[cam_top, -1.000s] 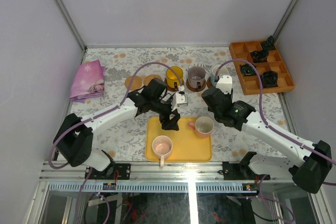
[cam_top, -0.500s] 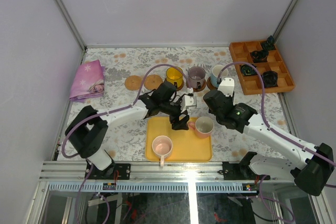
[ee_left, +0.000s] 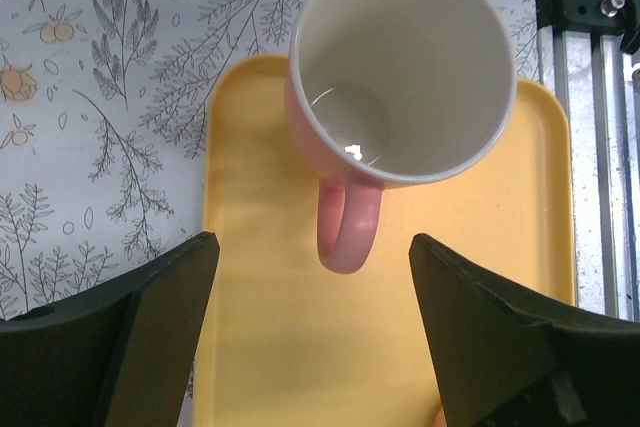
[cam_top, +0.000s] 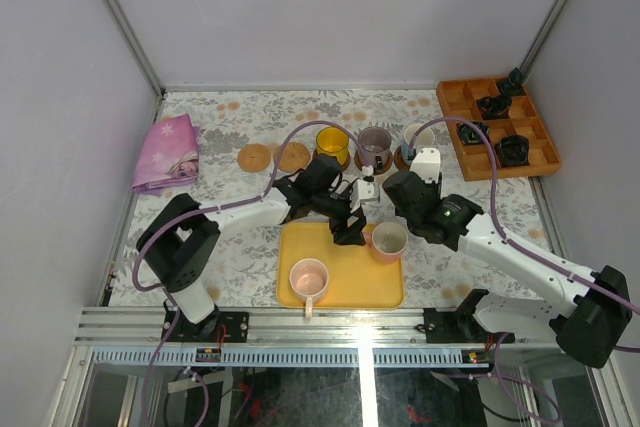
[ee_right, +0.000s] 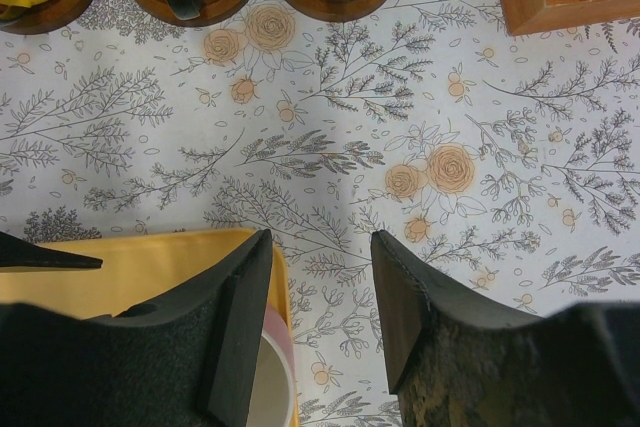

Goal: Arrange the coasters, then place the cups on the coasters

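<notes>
One pale pink cup [ee_left: 400,67] stands at the far right corner of the yellow tray [ee_left: 270,347], handle toward my left gripper [ee_left: 312,242]. That gripper is open, its fingers on either side just short of the handle. My right gripper [ee_right: 320,237] hangs open over the tablecloth beside this cup's rim [ee_right: 277,367], holding nothing. A second pink cup [cam_top: 309,277] sits at the tray's near left. The yellow cup [cam_top: 332,145], purple-grey cup [cam_top: 374,145] and light blue cup [cam_top: 415,137] each stand on a dark brown coaster [ee_right: 205,2]. Two tan coasters [cam_top: 255,157] [cam_top: 293,156] lie bare.
An orange compartment tray [cam_top: 497,127] holding dark objects stands at the back right. A folded pink cloth [cam_top: 168,152] lies at the left. The metal rail [ee_left: 585,147] runs along the near table edge. Both grippers [cam_top: 352,227] [cam_top: 398,212] crowd the right pink cup [cam_top: 388,241].
My left gripper has travelled right across the tray to the right pink cup's handle, its jaws narrowing slightly. The right gripper has hardly moved.
</notes>
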You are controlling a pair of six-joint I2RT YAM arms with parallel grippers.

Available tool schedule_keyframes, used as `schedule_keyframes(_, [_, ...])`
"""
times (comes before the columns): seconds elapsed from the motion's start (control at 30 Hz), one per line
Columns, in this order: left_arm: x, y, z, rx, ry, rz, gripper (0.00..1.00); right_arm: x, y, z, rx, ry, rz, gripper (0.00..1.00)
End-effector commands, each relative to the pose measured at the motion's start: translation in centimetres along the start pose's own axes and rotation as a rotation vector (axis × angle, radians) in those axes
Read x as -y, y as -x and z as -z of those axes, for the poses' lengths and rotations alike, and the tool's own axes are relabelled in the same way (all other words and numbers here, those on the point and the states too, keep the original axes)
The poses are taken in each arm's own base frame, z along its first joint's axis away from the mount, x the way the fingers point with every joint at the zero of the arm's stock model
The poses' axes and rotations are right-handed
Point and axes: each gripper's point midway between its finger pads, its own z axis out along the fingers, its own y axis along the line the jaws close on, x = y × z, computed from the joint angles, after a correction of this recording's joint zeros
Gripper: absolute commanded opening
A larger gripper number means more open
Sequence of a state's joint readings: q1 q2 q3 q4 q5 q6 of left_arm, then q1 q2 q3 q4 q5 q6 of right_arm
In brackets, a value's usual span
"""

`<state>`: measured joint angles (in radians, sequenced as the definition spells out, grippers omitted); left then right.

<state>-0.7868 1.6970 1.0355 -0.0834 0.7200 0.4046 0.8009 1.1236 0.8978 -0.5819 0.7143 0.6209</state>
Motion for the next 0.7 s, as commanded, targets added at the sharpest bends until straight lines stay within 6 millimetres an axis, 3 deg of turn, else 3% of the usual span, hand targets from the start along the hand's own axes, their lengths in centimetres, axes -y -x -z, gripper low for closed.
schedule_keyframes(0.0, [-0.1, 2.1, -0.8, 0.070, -0.028, -0.034, 0.73, -0.6, 1.6, -0.2, 0.039, 0.007, -0.030, 0.52])
schedule_keyframes(0.33, [0.3, 1.1, -1.6, 0.053, -0.071, -0.012, 0.63, -0.8, 1.8, -0.3, 0.044, 0.003, -0.047, 0.52])
schedule_keyframes(0.67, [0.4, 0.7, -2.4, 0.050, -0.101, 0.017, 0.61, -0.2, 2.3, -0.1, 0.066, -0.018, -0.055, 0.52])
